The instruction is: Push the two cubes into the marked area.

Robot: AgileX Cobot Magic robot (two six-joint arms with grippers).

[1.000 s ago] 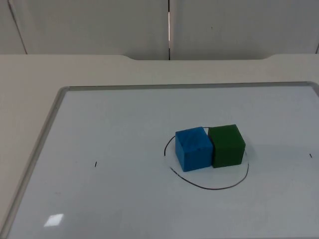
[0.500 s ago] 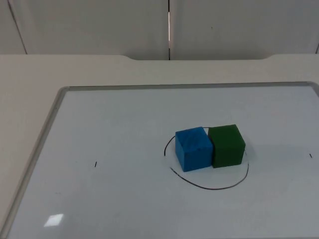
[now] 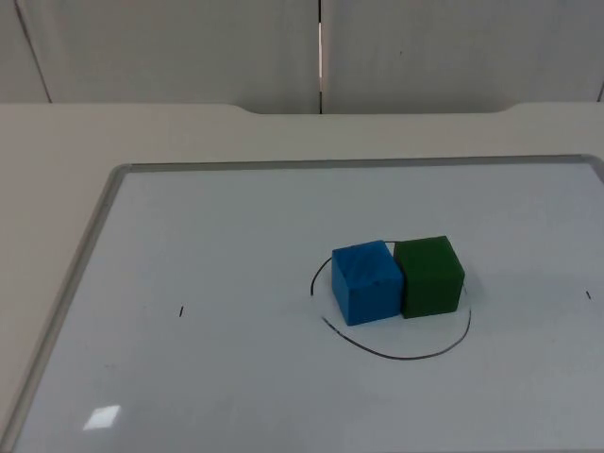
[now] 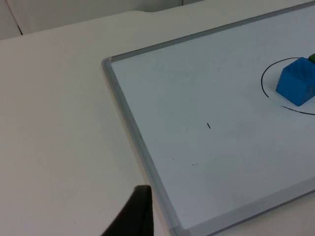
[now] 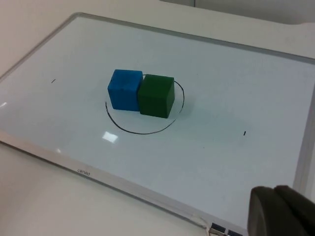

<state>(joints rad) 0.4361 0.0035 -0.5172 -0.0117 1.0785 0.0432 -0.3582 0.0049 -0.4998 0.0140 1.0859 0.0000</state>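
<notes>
Top view: the white table top (image 3: 57,142) carries a large whiteboard (image 3: 236,264) with a grey frame, and the board's far edge runs parallel to the grey partition wall (image 3: 189,47). On the board a thin black drawn oval, the marked area (image 3: 396,356), lies toward the board's right half, well in from every edge. The 2 cubes sit inside it, pressed side to side: the blue cube (image 3: 367,282) on the left with its near corner just at the line, the green cube (image 3: 429,276) touching its right face. The left gripper (image 4: 133,216) hangs over the bare table top just outside the board's framed corner, well apart from the cubes; whether its fingers are spread I cannot tell. The right gripper (image 5: 280,211) hangs by the board's opposite corner, and its fingers are shut.
</notes>
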